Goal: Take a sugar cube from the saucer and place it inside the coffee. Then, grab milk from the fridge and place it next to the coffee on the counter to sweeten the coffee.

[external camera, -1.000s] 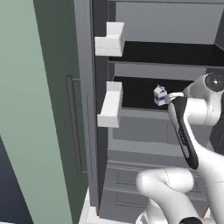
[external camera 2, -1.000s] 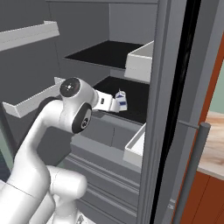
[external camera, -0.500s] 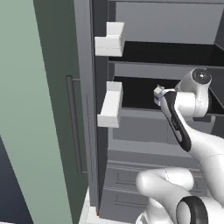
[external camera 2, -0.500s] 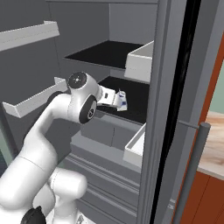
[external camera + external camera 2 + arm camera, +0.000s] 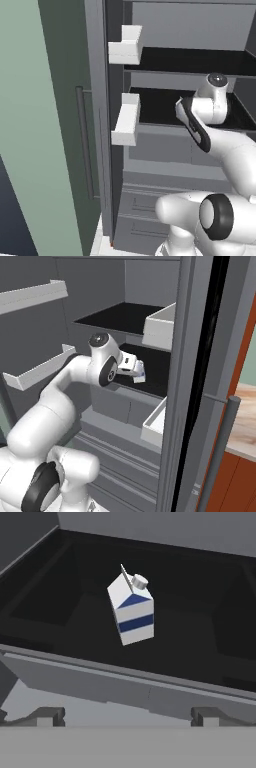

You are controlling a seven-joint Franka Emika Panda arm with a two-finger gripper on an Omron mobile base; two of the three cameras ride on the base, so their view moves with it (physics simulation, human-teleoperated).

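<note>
The fridge (image 5: pixel 165 160) stands open, its long door (image 5: pixel 45 130) swung wide to the left with a vertical bar handle (image 5: pixel 85 145) on it; white door bins (image 5: pixel 126 120) jut from the edge of the compartment, and grey drawers (image 5: pixel 125 406) sit below the dark shelf (image 5: pixel 190 637). The white arm reaches into the middle compartment, and the gripper (image 5: pixel 135 370) hangs at the shelf's front lip, pointing inward; from the right base view the milk (image 5: pixel 140 372) shows just past its end, though that view is too small to tell whether they touch. In the hand view the milk (image 5: pixel 131 609) rests alone on the black shelf floor, well ahead of the two finger tips (image 5: pixel 47 716) that rise at the bottom; it appears tilted there, cap toward the upper right, a blue band across its lower half. The finger tips stand far apart with nothing between them, so the jaws are spread wide and hold nothing. At the far right edge a strip of marbled counter (image 5: pixel 245 421) sits over reddish wood.
</note>
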